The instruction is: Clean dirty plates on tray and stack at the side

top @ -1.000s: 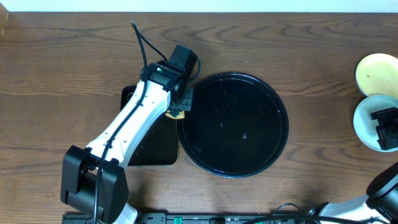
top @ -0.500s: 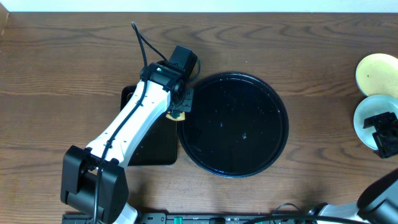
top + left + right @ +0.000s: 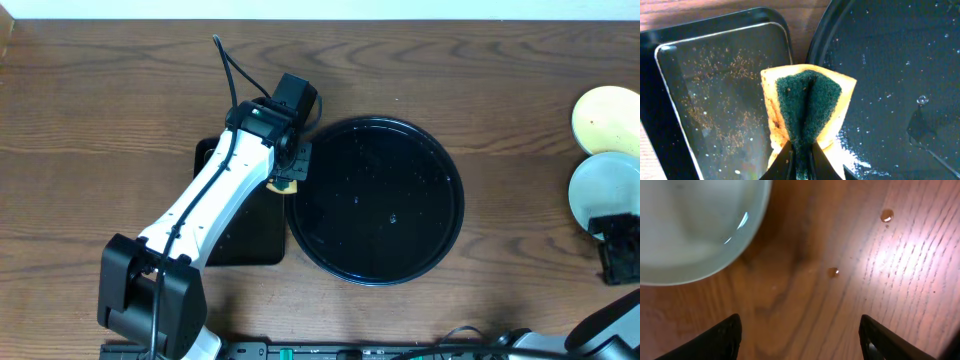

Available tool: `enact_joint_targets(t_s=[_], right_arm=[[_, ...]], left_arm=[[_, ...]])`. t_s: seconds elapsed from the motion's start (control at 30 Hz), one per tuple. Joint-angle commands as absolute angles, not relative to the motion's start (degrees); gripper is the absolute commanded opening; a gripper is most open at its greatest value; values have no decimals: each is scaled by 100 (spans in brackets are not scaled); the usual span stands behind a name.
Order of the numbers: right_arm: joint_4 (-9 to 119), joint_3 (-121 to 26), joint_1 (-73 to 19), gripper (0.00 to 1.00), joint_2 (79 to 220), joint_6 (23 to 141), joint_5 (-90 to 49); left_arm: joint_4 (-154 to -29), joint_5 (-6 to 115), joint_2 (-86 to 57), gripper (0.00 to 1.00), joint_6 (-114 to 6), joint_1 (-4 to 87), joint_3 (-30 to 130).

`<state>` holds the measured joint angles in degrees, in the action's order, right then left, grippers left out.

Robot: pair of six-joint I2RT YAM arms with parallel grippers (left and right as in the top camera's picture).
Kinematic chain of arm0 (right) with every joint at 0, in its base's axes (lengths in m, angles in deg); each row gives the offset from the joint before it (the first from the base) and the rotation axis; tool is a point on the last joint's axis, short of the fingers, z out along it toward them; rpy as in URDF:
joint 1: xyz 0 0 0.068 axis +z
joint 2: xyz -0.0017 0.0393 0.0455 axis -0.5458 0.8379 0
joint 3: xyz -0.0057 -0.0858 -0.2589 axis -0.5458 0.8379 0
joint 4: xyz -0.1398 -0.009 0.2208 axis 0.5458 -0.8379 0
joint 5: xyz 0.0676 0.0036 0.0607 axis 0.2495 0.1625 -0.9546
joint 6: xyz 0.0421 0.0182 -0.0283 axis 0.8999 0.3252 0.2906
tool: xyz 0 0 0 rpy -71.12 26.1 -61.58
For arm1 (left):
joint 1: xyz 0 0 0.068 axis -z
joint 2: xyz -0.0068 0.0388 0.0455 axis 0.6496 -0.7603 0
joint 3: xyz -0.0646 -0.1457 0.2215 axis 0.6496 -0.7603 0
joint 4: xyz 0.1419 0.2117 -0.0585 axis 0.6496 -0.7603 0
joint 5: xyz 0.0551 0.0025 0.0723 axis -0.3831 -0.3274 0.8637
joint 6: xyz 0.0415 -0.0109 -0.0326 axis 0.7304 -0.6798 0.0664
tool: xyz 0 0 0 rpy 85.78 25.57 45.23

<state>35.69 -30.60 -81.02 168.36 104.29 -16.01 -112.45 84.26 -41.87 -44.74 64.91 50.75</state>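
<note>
Overhead: the right gripper [image 3: 621, 250] has backed off the mint-green plate [image 3: 600, 188], now released on the tabletop [image 3: 500, 80] beside the yellow plate [image 3: 606, 118]; the tray [image 3: 375, 272] carries no plate.
Left wrist: the left gripper [image 3: 800, 155] pinches the sponge [image 3: 807, 105].
Right wrist: jaws spread, empty; cleaning judged nearly complete.
</note>
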Motion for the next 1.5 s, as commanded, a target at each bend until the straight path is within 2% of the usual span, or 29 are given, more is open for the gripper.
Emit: enact_joint_targets(t_s=[0.0,0.1,0.27,0.43,0.57,0.73,0.77,0.87,0.9,1.13,1.47], right_arm=[[3849,-2966,-8227,73,16821,10366,-1762],[4284,-2889,-8225,74,16821,10357,-1771],[4690,-2629,-8242,57,16823,10567,-1762],[5068,-2330,-8264,55,16825,10591,-1758],[5317,-2218,-8325,59,16825,10591,-1762],[5647,-2216,-8369,58,16825,10584,-1767],[5696,-2216,-8369,56,16825,10584,-1767],[5803,-2216,-8369,41,16825,10586,-1765],[5835,-2216,-8369,40,16825,10584,-1765],[6028,-2216,-8369,49,16860,10589,-1765],[6196,-2216,-8369,43,17243,10589,-1808]], left_arm=[[-11234,8430,-4200,8,-4372,6459,5048],[-11149,8428,-4200,8,-4350,6459,5048],[-11125,8411,-4200,9,-4306,6459,5048],[-11125,8391,-4200,8,-4288,6459,5048],[-11127,8391,-4200,8,-4288,6459,5048],[-11129,8387,-4200,8,-4199,6459,5048],[-11127,8387,-4200,8,-4199,6459,5048],[-11125,8387,-4200,8,-4199,6459,5048],[-11125,8387,-4200,8,-4199,6459,5048],[-11127,8319,-4200,8,-4179,6459,5048],[-11127,8284,-4200,8,-4179,6457,5048]])
